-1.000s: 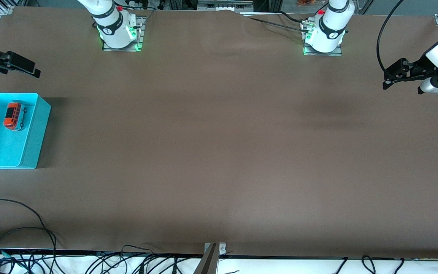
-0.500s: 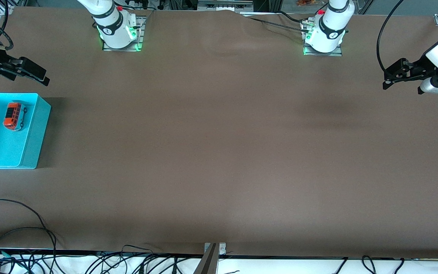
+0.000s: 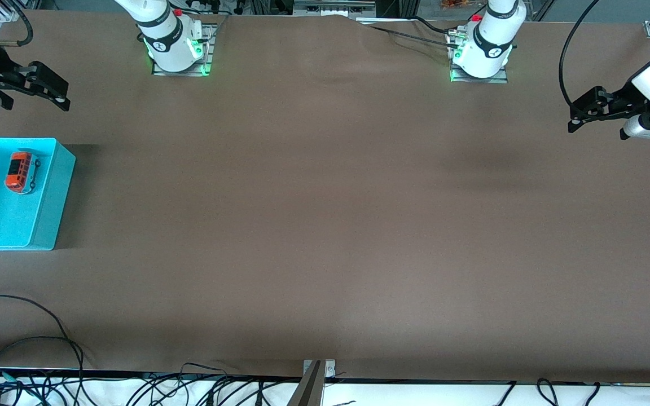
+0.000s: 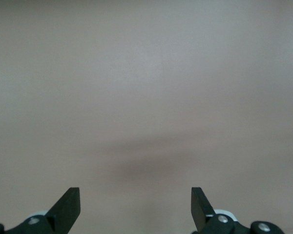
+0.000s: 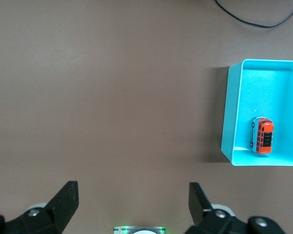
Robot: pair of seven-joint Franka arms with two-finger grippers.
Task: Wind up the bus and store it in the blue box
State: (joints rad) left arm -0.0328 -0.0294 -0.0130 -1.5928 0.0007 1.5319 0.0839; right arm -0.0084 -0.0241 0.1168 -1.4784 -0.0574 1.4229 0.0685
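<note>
the bus [image 3: 21, 171] lies inside the blue box [image 3: 48, 214], on the box floor, close to the wall of the box that is farther from the front camera, and it seems to rest on its side or a little tilted, with the orange body and dark roof panel showing upward. in the right wrist view the bus [image 5: 263, 135] is also seen in the blue box [image 5: 230, 122], near one short wall. the blue box stands on the brown table [image 3: 325, 225] at the right arm's end of the table. the right gripper [image 3: 43, 90] hangs in the air over the bare table at that same end, over a place farther from the front camera than the box, and it touches nothing; its two fingers stand wide apart and there is nothing between them. the left gripper [image 3: 584, 110] is over the table at the left arm's end, well apart from the box, and this arm waits. its fingers [image 4: 68, 207] are also wide apart, with only the plain table surface below them.
</note>
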